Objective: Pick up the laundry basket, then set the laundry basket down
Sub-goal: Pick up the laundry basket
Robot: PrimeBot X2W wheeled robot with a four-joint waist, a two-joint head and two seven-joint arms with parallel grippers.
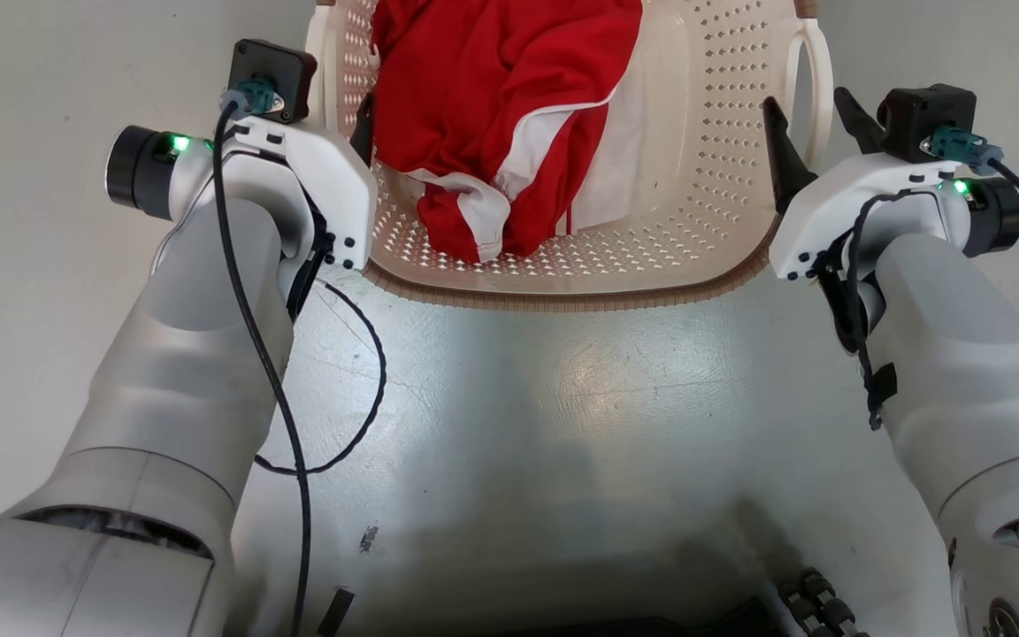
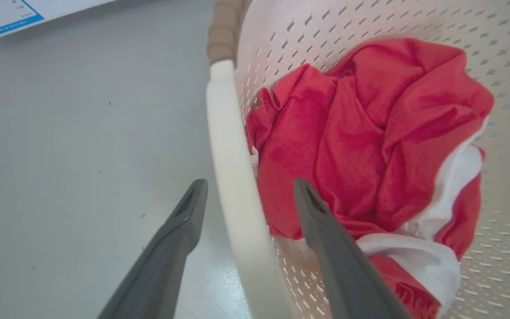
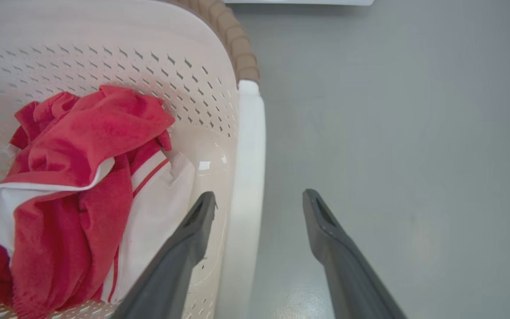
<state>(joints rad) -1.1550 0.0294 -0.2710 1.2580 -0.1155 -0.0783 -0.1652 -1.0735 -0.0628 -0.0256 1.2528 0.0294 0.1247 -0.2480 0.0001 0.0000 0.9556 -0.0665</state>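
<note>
The cream perforated laundry basket (image 1: pixel 722 133) with its brown woven-look rim (image 1: pixel 563 301) stands on the grey floor in front of me, holding a crumpled red and white garment (image 1: pixel 492 88). My left gripper (image 2: pixel 250 191) is open, one finger outside and one inside the basket, straddling the white left handle (image 2: pixel 233 146) without clamping it. My right gripper (image 3: pixel 259 200) is open the same way around the white right handle (image 3: pixel 250 146). In the head view the right gripper (image 1: pixel 806 102) shows at the basket's right side, and one left finger (image 1: pixel 363 124) pokes inside the left wall.
Glossy grey floor (image 1: pixel 563 398) surrounds the basket. A black cable (image 1: pixel 368 372) loops off my left forearm. A white sheet with a blue edge (image 2: pixel 2 17) lies on the floor beyond the left handle. A white object's edge (image 3: pixel 299 1) sits past the basket's right side.
</note>
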